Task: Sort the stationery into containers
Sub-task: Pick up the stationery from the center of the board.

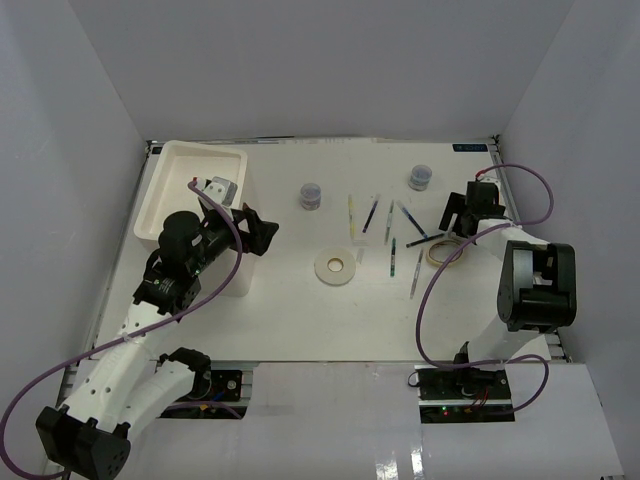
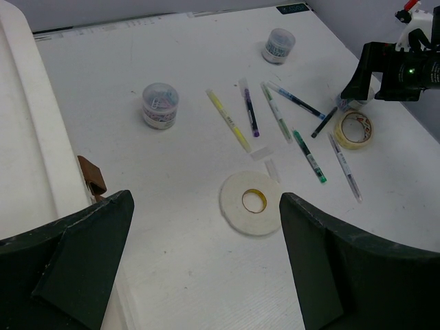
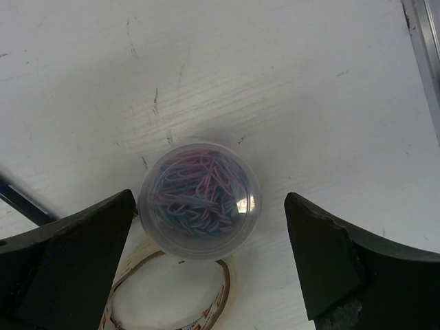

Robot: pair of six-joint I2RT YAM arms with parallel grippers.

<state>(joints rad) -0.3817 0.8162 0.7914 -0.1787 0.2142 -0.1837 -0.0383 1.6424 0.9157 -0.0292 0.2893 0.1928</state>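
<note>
Right gripper (image 3: 207,201), jaws spread wide, straddles a round clear plastic jar (image 3: 199,199) of coloured paperclips, far right on the scuffed white table (image 3: 289,75), beside a glossy tape ring (image 3: 172,304). Left gripper (image 2: 205,213) likewise gapes.

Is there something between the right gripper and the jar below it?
Nothing visible stands between them. The right gripper hangs over the jar with its jaws open, one on each side. Only the tape ring and the end of a black pen lie close against the jar; I cannot tell whether they touch.
</note>
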